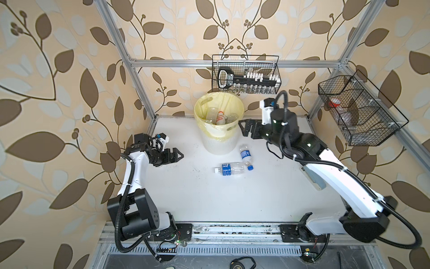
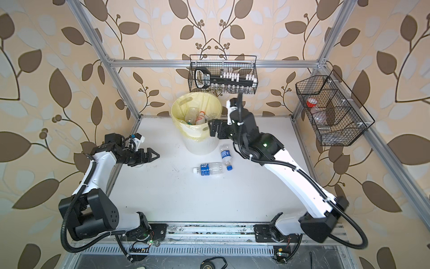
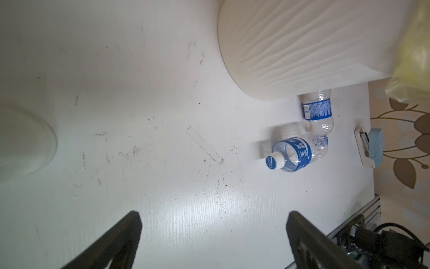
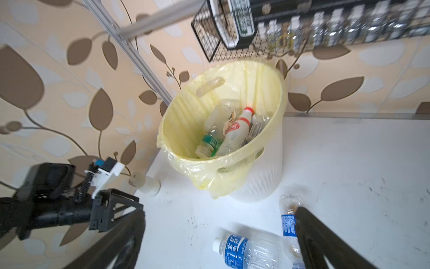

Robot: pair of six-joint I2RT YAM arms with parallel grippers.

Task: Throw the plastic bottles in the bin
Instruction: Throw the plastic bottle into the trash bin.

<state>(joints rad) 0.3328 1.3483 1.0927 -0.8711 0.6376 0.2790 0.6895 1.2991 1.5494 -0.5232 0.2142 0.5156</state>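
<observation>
The bin, a white ribbed pail lined with a pale yellow bag, stands at the back of the table and holds several plastic bottles. In front of it two clear blue-labelled bottles lie on the table. One has a white cap, the other a blue cap. My right gripper hovers open and empty beside the bin's right rim. In the right wrist view the gripper is above both lying bottles. My left gripper is open and empty, low at the table's left side. A pale bottle lies beneath it.
A black wire basket with small vials hangs on the back rail just above the bin. Another wire basket hangs on the right frame. A white and blue stapler-like object lies at the table's right edge under my right arm.
</observation>
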